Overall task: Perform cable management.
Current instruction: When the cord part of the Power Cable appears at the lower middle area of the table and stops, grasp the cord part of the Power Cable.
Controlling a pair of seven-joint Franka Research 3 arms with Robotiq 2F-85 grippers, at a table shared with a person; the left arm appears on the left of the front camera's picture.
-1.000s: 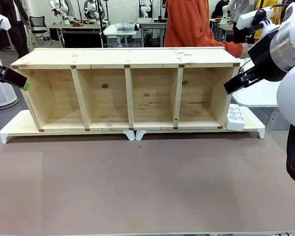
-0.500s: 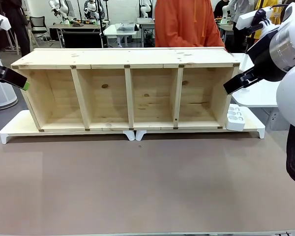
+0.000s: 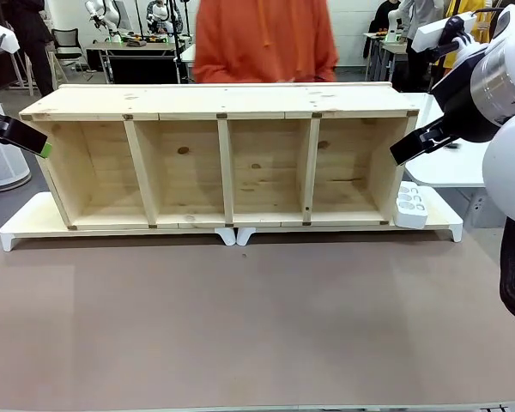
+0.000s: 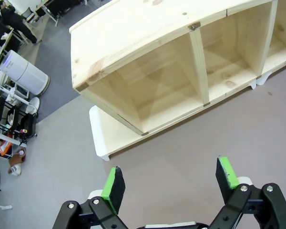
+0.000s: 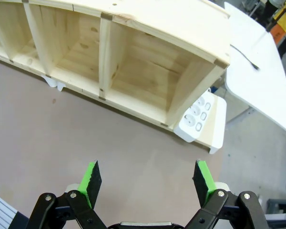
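Observation:
A thin black cable (image 5: 243,55) lies on the white side table (image 5: 262,81) behind the shelf's right end; its plug is visible. The wooden four-bay shelf (image 3: 219,103) lies open toward me on a white base (image 3: 34,219). My left gripper (image 4: 169,186) hovers open high over the shelf's left end, green pads apart, nothing between them; in the front view it (image 3: 21,136) sits at the left edge. My right gripper (image 5: 147,183) is open and empty above the table in front of the rightmost bay, and shows by the shelf's right end (image 3: 409,148).
A white power strip (image 3: 410,206) rests on the base beside the shelf's right wall (image 5: 196,117). A person in an orange top (image 3: 262,39) stands behind the shelf's middle. The brown tabletop (image 3: 257,326) stretches in front.
The person in orange has walked from the shelf's right end to behind its middle. Both arms have stayed put.

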